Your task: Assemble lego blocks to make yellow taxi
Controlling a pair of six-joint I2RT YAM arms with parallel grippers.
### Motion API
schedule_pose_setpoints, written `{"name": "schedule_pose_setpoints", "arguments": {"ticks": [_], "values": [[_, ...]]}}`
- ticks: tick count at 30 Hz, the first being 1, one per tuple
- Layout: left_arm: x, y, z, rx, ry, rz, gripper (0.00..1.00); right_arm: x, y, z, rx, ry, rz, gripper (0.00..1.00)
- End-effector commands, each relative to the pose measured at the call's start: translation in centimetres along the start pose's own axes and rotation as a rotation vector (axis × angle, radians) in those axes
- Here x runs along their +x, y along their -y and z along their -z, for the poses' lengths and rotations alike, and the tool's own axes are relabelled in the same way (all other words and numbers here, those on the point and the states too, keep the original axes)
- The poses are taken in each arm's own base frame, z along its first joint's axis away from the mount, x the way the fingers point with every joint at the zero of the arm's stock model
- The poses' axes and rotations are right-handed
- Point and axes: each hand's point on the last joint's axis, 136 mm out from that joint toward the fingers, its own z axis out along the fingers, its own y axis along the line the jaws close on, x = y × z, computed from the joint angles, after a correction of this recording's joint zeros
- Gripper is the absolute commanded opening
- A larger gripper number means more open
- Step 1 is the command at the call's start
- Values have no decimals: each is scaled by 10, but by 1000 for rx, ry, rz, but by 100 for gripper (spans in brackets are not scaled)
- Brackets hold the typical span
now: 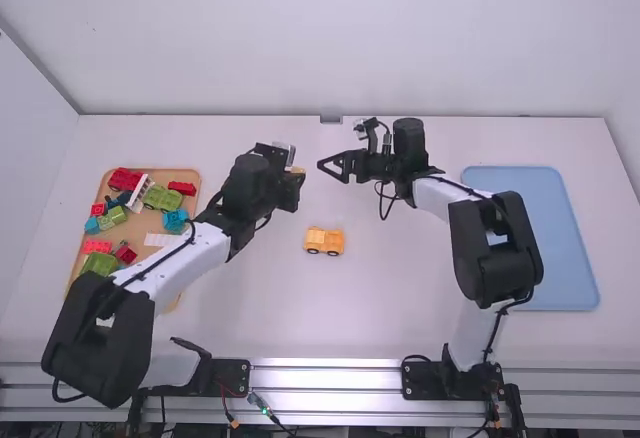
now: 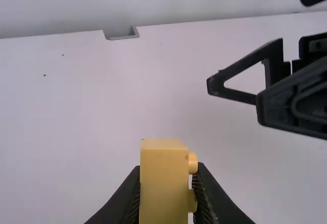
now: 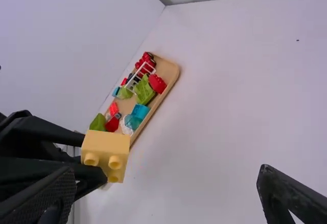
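The taxi body (image 1: pixel 323 241) seemed partly built; one yellow block (image 3: pixel 104 150), pinched in the left gripper (image 2: pixel 167 183), remained to be added. The right gripper (image 3: pixel 166 180) was widely open, empty.

With the left arm (image 1: pixel 178 262): based to the left and on the near side of the yellow car (image 1: pixel 324 242), bent at a black elbow (image 1: pixel 98 336) well out to its left, then slanted inward along a white forearm to a black wrist (image 1: pixel 248 190) beyond and left of it. Raised past the car with the left tool (image 1: pixel 296 172), closed in a grip, with fingers (image 2: pixel 210 198) drawn inward. With the right arm (image 1: pixel 452 200): based to the right and near side, folded at a black elbow (image 1: pixel 497 250) to its right, angled back leftward to a black wrist (image 1: pixel 408 150) beyond and right of it. Pointed leftward past the car with the right tool (image 1: pixel 334 166), spread wide at the fingers (image 3: pixel 290 198), apart from the left tool.
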Motion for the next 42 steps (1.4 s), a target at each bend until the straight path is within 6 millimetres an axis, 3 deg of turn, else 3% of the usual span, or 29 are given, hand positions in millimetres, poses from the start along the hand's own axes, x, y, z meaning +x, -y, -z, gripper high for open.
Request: {"name": "schedule_pose_setpoints", "arguments": {"ticks": [1,6,10,13,21,27,29,32,42], "values": [[-12,4,1,14,31,47,19,1,-1,-2,-9,-13,43,94],[-20,9,1,39,59,67,19,13,4,-1,-1,-31,103,94],[-25,25,3,134,72,58,18,15,10,6,2,-29,129,94],[-32,37,6,197,92,70,18,19,1,14,-79,-36,207,94],[-42,39,8,209,128,110,19,23,-8,37,-205,-21,378,96],[-34,37,7,196,101,51,22,10,-4,48,-191,0,208,95],[-29,37,6,194,88,11,22,6,-4,49,-191,4,136,89],[-25,38,6,189,76,-36,19,6,-7,47,-197,-3,87,86],[-13,36,4,179,36,-162,20,14,-22,27,-226,-58,-25,88]]}}
